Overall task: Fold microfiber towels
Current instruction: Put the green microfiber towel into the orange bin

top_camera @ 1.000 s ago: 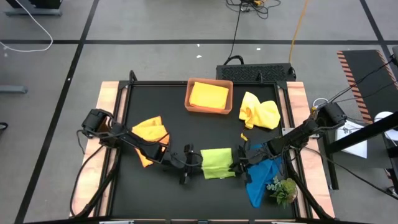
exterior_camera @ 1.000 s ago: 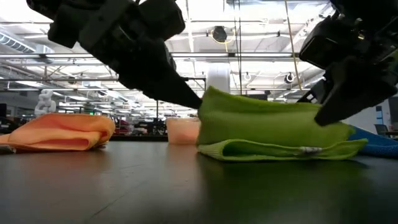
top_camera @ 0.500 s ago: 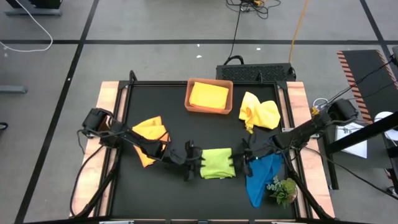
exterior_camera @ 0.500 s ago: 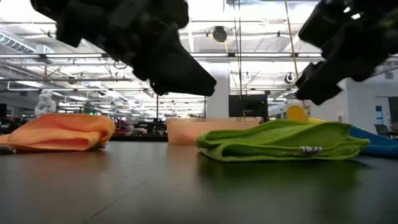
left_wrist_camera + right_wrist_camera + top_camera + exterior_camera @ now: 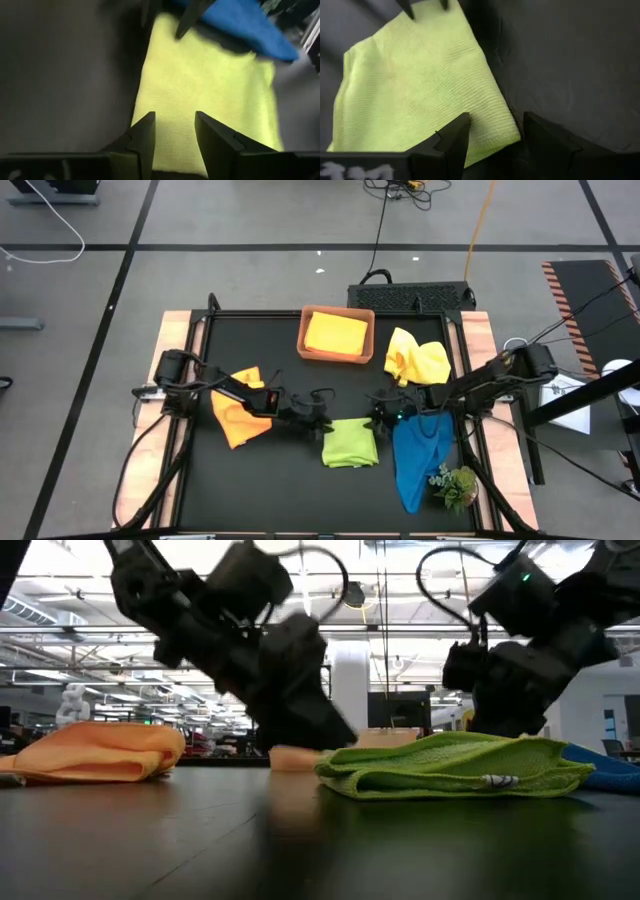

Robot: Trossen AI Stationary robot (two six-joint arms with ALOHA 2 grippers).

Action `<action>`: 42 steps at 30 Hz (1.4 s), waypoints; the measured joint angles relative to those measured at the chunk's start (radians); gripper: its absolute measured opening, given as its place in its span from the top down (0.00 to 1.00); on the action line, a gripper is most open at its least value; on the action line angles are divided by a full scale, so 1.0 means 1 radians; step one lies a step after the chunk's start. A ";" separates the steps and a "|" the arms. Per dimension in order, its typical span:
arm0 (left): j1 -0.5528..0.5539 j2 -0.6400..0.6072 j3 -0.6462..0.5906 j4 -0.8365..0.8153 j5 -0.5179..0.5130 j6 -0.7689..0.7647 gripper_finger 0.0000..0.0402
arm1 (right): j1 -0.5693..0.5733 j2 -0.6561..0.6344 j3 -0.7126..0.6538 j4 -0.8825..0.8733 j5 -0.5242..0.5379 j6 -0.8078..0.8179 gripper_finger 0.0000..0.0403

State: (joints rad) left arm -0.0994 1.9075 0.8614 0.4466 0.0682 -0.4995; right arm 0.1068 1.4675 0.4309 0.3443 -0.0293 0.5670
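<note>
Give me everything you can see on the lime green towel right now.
The lime green towel is a soft, fine-ribbed microfiber cloth, folded into a compact, roughly square pad of stacked layers, with a small tag at its front edge in the low view. It lies flat on the black table, near the front, and lies just clear of the blue towel on its right. Neither tool grips it: both are open just behind it, left tool, right tool.
</note>
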 joint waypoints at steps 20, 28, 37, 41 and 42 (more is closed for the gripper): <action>0.032 0.093 0.003 0.086 0.111 -0.041 0.45 | -0.039 0.063 0.000 0.100 -0.184 -0.123 0.98; 0.089 0.002 -0.003 0.034 0.152 0.015 0.47 | 0.007 -0.006 0.000 0.139 -0.130 -0.259 0.99; 0.152 -0.009 -0.001 0.048 0.254 0.082 0.47 | 0.049 -0.183 0.001 0.152 -0.123 -0.352 1.00; 0.150 -0.009 -0.001 0.112 0.365 0.124 0.47 | 0.049 -0.214 0.001 0.132 -0.120 -0.370 1.00; 0.148 -0.009 -0.001 0.126 0.385 0.127 0.47 | 0.049 -0.216 0.001 0.131 -0.120 -0.372 1.00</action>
State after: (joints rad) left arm 0.0488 1.8984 0.8600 0.5730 0.4531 -0.3723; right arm 0.1558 1.2514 0.4316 0.4751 -0.1497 0.1947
